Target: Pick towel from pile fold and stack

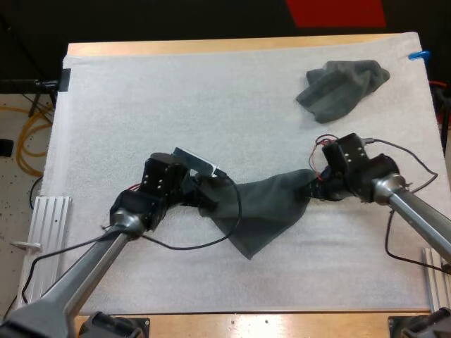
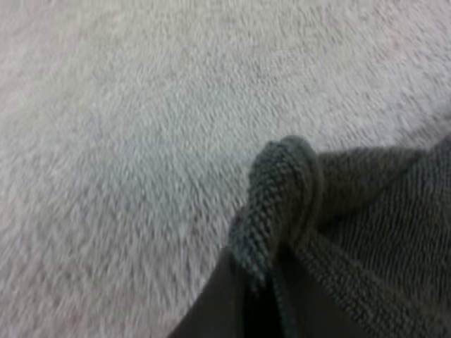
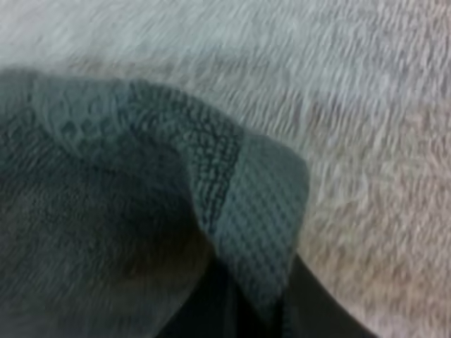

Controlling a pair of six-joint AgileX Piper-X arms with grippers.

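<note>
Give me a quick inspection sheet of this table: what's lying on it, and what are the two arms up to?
Surface: white fleecy mat covering a wooden table.
Job's things: one dark grey-green towel stretched between the two grippers; a second, crumpled dark grey-green towel on the mat's far right.
Clutter: nothing seen.
Grippers: left gripper shut on one corner of the stretched towel; right gripper shut on the opposite corner.
Cables: yellow cable looped on the floor left of the table.
Surroundings: pale speckled floor beside the table.
</note>
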